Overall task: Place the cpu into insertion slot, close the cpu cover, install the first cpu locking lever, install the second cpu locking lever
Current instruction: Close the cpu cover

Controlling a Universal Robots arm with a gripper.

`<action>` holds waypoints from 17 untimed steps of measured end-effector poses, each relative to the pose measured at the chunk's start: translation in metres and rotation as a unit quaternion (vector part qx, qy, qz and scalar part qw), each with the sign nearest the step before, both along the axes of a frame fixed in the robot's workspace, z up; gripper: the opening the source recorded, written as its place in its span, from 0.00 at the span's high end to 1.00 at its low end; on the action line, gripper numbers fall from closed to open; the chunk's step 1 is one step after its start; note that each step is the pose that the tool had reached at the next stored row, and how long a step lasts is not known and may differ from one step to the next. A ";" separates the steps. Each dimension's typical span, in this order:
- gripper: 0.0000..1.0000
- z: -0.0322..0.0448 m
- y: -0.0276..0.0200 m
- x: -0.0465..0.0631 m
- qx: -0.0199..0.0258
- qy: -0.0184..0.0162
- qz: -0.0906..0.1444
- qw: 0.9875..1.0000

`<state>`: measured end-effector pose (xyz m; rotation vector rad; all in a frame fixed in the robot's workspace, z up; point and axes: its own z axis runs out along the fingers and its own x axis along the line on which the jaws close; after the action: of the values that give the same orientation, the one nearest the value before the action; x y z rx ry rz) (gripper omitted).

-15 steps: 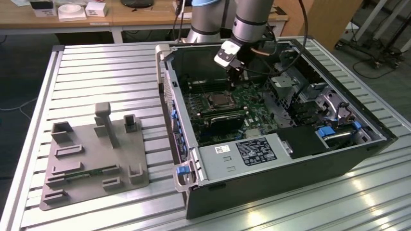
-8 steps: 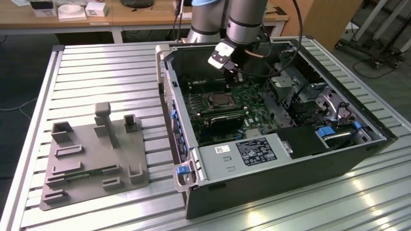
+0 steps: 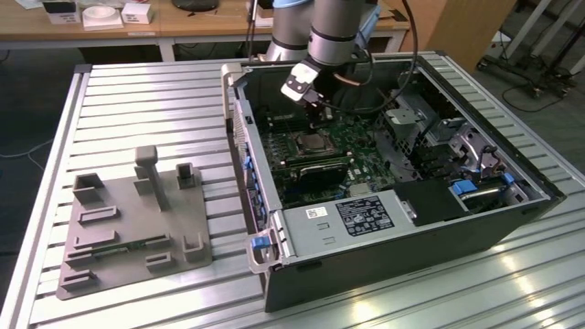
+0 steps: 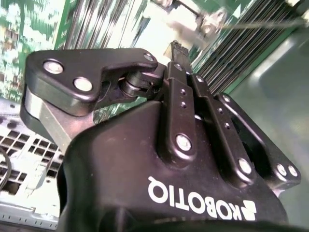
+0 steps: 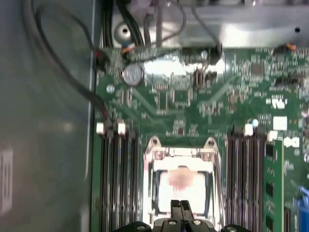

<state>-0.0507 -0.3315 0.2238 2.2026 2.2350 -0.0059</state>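
computer case (image 3: 393, 271), grey fixture (image 3: 123, 271), perhaps plastic

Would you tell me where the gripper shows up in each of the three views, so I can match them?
Exterior view: gripper inside the open computer case, tips at the cpu.
First wrist view: gripper, shut, over the cpu's edge.
Second wrist view: gripper in close foreground.
Shared landmark: green circuit board, in all three.

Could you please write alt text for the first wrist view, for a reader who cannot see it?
The gripper, fingertips shut together, hovers over one edge of the cpu, which lies framed by the silvery cpu cover. Long black memory slots flank it on both sides, on a green motherboard.
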 end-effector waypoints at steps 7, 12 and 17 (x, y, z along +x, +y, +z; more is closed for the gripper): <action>0.90 -0.0063 0.0000 -0.012 0.000 0.000 0.004 1.000; 0.90 -0.0150 0.0000 -0.016 0.000 0.000 0.005 1.000; 0.90 -0.0226 0.0000 -0.019 0.000 0.000 0.005 1.000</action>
<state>-0.0697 -0.3315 0.2011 2.1909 2.2463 -0.0062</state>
